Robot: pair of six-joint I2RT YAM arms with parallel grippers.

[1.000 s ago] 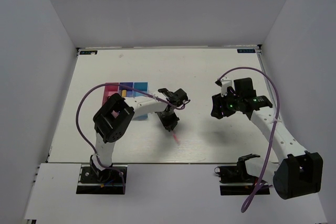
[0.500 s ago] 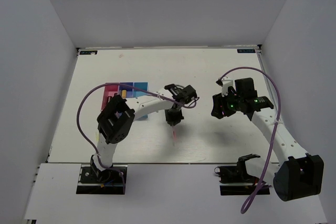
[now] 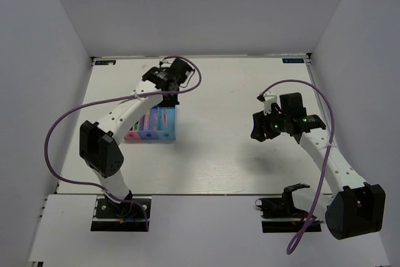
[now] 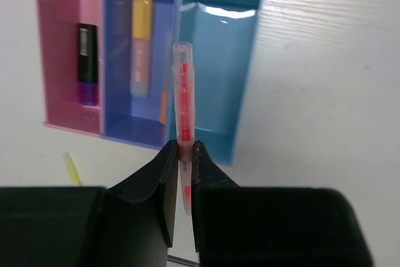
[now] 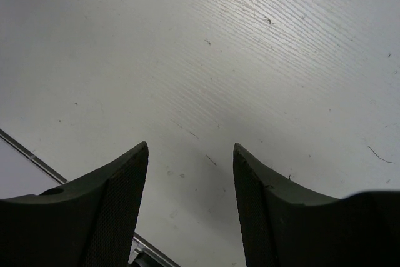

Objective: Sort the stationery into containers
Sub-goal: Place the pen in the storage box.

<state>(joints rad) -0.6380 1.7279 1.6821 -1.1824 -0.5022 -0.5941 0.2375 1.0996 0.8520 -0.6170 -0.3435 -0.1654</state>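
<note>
My left gripper (image 4: 183, 148) is shut on the thin pink-red pen (image 4: 182, 92) and holds it above the three-compartment tray (image 4: 215, 145), over the wall between the dark blue and light blue compartments. The pink compartment holds a black-and-purple marker (image 4: 86, 64). The dark blue one holds a marker with a yellow-orange cap (image 4: 140, 45). The light blue compartment (image 4: 215, 60) has nothing in it. In the top view the left gripper (image 3: 165, 92) hangs over the tray's (image 3: 167, 137) far end. My right gripper (image 3: 257, 128) is open and empty above bare table, as its wrist view shows (image 5: 190, 148).
A thin yellow pen (image 4: 70, 168) lies on the table just outside the pink compartment. The left arm's purple cable (image 3: 69, 120) loops out to the left. White walls close in the table on three sides.
The left arm swung from the table's middle toward the far side, carrying the pink-red pen off the table to above the tray. The right arm has not moved.
</note>
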